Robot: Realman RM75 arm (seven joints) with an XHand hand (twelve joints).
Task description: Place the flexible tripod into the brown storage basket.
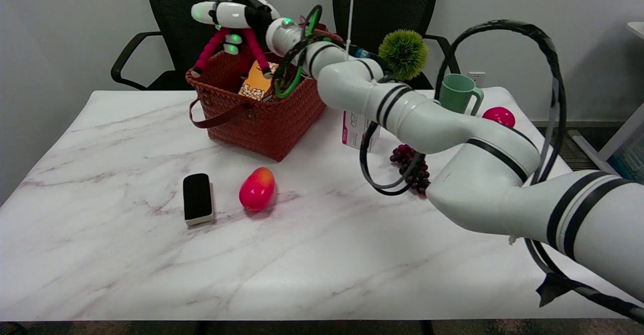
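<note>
1. The right hand (232, 14) grips the flexible tripod (229, 48) by its top, above the brown storage basket (261, 118).
2. Likely light, with bendy dangling legs; holding the head seems surest.

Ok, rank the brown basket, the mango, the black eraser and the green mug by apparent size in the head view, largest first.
1. brown basket, clearly largest.
2. mango and black eraser: about alike, so no ranking between them.
3. green mug: looks near their size too, but it stands farther from the camera, so its place is unsure.
</note>
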